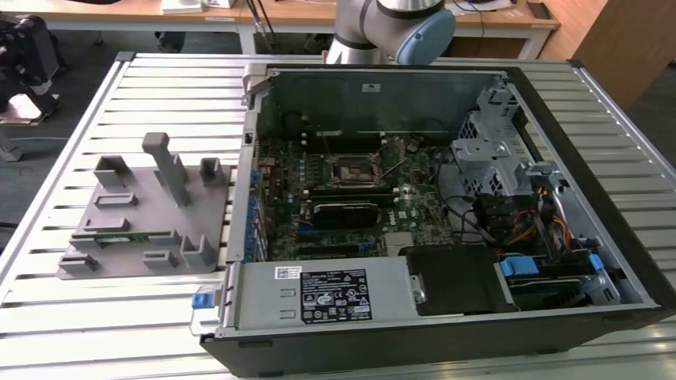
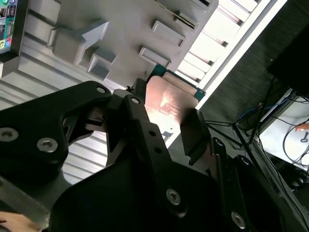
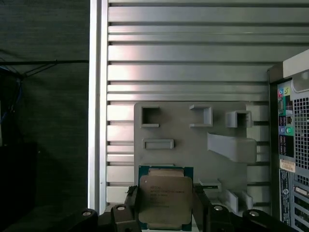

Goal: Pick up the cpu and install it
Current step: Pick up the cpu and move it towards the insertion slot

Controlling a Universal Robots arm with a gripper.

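The black two-finger gripper (image 3: 165,202) is clamped on the cpu (image 3: 165,193), a flat square chip with a silvery metal top plate and a thin green rim. One black finger (image 3: 132,203) presses on each of two opposite edges. In the second wrist view the cpu (image 2: 169,99) is held by its edges in the gripper (image 2: 166,116) and its face gives a coppery glare. The chip is held aloft, apart from everything below it.

Beneath it in the first wrist view lies the grey moulded fixture plate (image 3: 193,145) with its raised pockets and a ramp-shaped block (image 3: 231,146). The plate rests on the slatted aluminium table (image 3: 193,48), and the perforated back of the black computer case (image 3: 294,154) is beside it.

In the exterior view the fixture plate (image 1: 148,218) lies at nine o'clock of the open computer case (image 1: 423,352). It carries a long green memory stick (image 1: 122,236) and tall grey posts (image 1: 164,166). The case's upright side wall (image 1: 249,182) stands between the plate and the green motherboard (image 1: 412,206). The black square socket with its metal frame (image 1: 354,168) sits at twelve o'clock of a black rectangular cooler block (image 1: 341,214). A silver power supply box (image 1: 317,293) is at six o'clock of the board, and bundled cables (image 1: 518,229) at three o'clock. The grey robot arm (image 1: 391,28) rises at twelve o'clock of the case.
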